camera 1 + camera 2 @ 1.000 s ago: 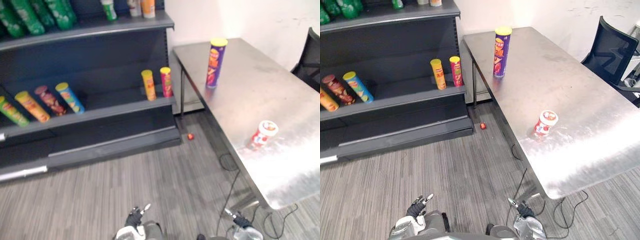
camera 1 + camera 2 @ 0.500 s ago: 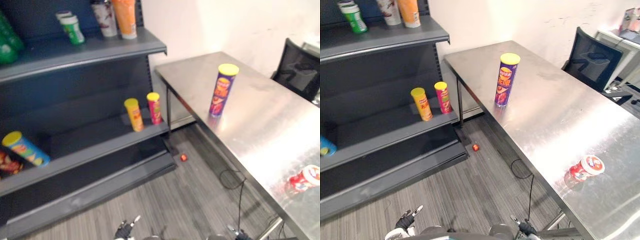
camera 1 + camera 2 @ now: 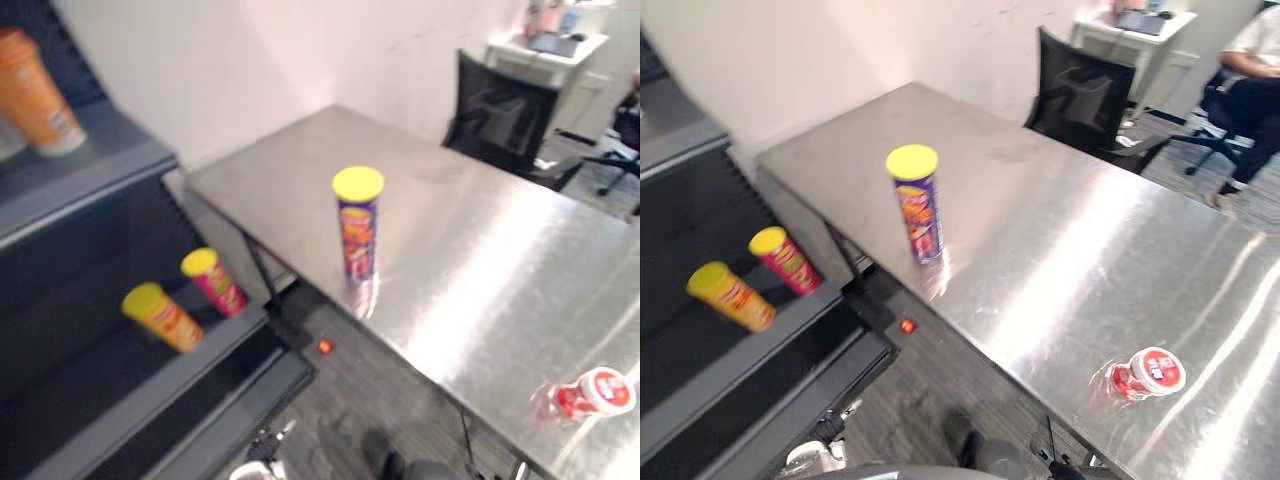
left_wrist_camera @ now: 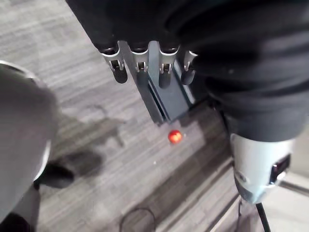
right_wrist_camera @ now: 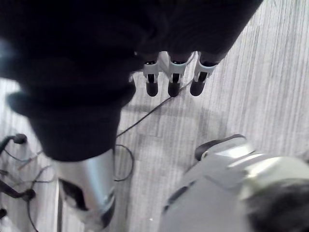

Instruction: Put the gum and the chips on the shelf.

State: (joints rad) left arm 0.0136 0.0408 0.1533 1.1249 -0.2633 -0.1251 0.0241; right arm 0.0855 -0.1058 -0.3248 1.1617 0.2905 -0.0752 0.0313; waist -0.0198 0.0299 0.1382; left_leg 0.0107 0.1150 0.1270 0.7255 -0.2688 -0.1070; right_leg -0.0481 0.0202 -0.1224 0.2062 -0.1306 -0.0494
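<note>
The chips, a tall purple can [image 3: 358,238] with a yellow lid, stand upright near the left edge of the steel table [image 3: 480,260]. The gum, a small red and white jar [image 3: 1148,372], stands upright near the table's front edge. My left hand [image 4: 119,72] hangs low over the grey floor with straight fingers and nothing in it. My right hand [image 5: 174,83] hangs the same way over the floor, fingers straight and empty. Both hands are well below and in front of the table.
A dark shelf unit [image 3: 150,400] at the left holds a yellow can [image 3: 160,315] and a red can [image 3: 213,281]. A small red object [image 3: 907,325] lies on the floor. A black chair [image 3: 1080,92] and a seated person [image 3: 1252,70] are behind the table.
The camera has swung to the right, so the table now takes up most of the picture and the shelf has slid off left. The can and jar have not moved, but the hands have moved a little.
</note>
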